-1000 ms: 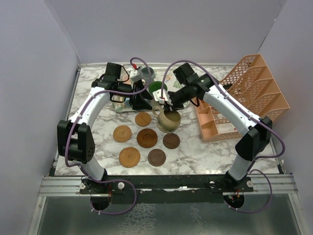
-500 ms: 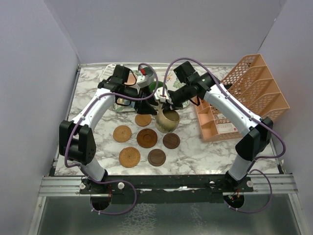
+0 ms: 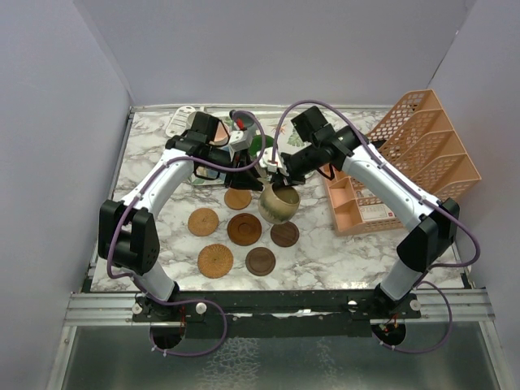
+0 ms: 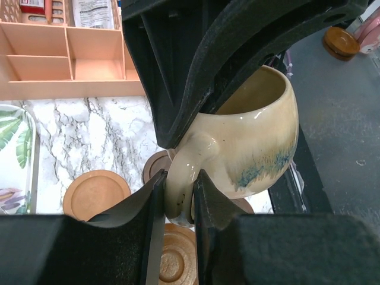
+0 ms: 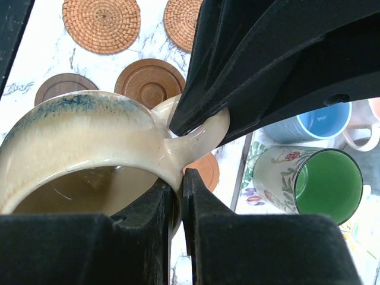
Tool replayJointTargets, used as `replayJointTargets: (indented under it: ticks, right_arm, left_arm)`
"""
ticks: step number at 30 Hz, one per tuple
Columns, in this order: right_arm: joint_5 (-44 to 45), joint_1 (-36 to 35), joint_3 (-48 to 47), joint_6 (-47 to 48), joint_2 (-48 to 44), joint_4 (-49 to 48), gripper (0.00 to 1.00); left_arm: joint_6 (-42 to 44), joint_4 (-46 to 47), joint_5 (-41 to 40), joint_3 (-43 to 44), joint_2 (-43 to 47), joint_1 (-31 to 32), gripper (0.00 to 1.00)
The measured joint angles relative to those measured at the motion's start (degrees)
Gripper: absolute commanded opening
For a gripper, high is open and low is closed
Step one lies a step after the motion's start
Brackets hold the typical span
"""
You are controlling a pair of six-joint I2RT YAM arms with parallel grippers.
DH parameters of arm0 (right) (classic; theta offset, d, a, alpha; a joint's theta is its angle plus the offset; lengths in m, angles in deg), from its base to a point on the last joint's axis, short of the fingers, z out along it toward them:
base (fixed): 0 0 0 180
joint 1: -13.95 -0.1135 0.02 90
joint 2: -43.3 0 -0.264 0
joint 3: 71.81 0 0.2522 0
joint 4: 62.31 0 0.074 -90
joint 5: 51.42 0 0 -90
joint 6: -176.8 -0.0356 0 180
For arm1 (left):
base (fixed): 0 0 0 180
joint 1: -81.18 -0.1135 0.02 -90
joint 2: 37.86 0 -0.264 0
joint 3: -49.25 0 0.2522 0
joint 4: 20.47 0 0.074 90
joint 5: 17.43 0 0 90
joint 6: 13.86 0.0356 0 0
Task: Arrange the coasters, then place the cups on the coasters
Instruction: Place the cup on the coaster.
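Here, left pincer (image 4: 178, 179) clamped on cream mug (image 4: 255, 139) handle, right pincer (image 5: 178, 181) gripping same mug

Between my left gripper (image 4: 178, 199) and right gripper (image 5: 177, 190) is the cup (image 3: 279, 203), seemingly just right of the rearmost of the coasters (image 3: 244, 228). These are spread in front of the tray (image 4: 15, 148), which carries other cups (image 5: 309, 178). The rack (image 3: 422, 154) stands on the right.
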Motion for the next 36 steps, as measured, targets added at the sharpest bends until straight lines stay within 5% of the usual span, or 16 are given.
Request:
replayJointTargets:
  ticks: [21, 36]
  right_arm:
    - [13.40, -0.24, 9.77, -14.51, -3.48, -16.44, 0.29]
    - [14.78, 1.18, 9.70, -22.75, -3.04, -20.02, 0.34]
  left_arm:
    - [2.67, -1.55, -4.63, 1.29, 0.07, -1.29, 0.00]
    - [3.61, -3.48, -6.47, 2.21, 0.07, -2.29, 0.00]
